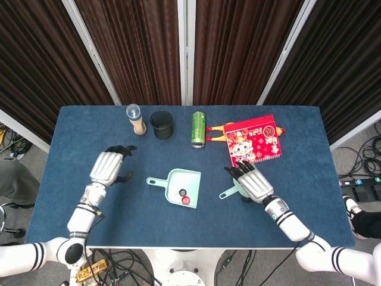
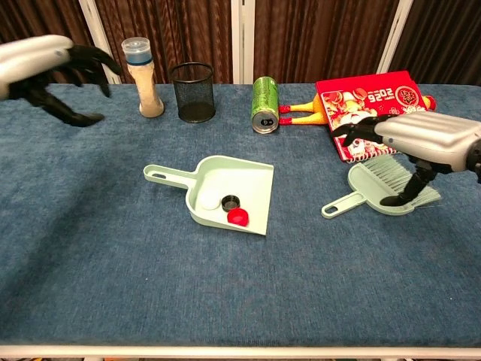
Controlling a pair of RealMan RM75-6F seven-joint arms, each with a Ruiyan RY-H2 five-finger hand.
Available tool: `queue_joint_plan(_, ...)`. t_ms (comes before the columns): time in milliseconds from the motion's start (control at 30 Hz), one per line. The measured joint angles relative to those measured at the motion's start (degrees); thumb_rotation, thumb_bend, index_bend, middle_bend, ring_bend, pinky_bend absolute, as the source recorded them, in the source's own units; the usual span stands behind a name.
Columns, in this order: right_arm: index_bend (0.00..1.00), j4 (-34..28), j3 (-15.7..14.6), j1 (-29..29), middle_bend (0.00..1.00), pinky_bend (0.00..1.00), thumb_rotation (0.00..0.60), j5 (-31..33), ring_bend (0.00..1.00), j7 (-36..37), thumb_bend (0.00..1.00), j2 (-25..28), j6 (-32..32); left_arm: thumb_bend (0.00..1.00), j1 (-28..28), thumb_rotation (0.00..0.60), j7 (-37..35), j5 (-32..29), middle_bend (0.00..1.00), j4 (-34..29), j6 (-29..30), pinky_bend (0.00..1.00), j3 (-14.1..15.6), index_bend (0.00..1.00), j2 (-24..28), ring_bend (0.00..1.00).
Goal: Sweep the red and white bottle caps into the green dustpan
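The green dustpan (image 2: 244, 180) (image 1: 189, 179) lies mid-table, handle pointing left. In it lie a white cap (image 2: 208, 201), a black cap (image 2: 230, 201) and a red cap (image 2: 239, 217) (image 1: 186, 200). The green brush (image 2: 376, 183) lies flat on the table to the right, its handle (image 1: 228, 192) pointing toward the pan. My right hand (image 2: 422, 140) (image 1: 253, 182) hovers over the brush head with fingers spread and grips nothing; its thumb reaches down by the bristles. My left hand (image 2: 54, 69) (image 1: 108, 167) is raised at the far left, open, well away from the pan handle.
Along the back stand a clear-capped shaker bottle (image 2: 144, 79), a black mesh cup (image 2: 193, 92), a green can (image 2: 264, 105) on its side, a yellow rubber chicken (image 2: 303, 113) and a red booklet (image 2: 376, 101). The blue tablecloth (image 2: 225, 293) reaches the near edge.
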Motion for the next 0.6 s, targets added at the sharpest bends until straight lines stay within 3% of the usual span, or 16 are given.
queue_joint_plan(233, 0.03, -2.2, 0.7, -5.7, 0.24, 0.10, 0.600, -0.3, 0.02, 2.6, 0.22, 4.1, 9.8, 0.30, 6.8, 0.600, -3.3, 3.7, 0.32, 2.5, 5.0, 0.23, 2.5, 0.24, 5.7, 0.22)
queue_joint_plan(400, 0.03, -3.8, 0.2, -13.2, 0.21, 0.10, 0.600, -0.4, 0.02, 7.2, 0.23, 8.8, 18.5, 0.29, 10.9, 0.600, -4.9, 5.7, 0.32, 4.6, 8.6, 0.19, 4.1, 0.25, 7.3, 0.22)
queue_joint_plan(600, 0.03, -5.7, -1.8, -22.3, 0.20, 0.11, 0.600, -2.0, 0.02, 12.8, 0.23, 12.9, 28.3, 0.28, 18.5, 0.600, -4.9, 9.5, 0.32, 6.2, 17.5, 0.18, 6.5, 0.25, 8.4, 0.22)
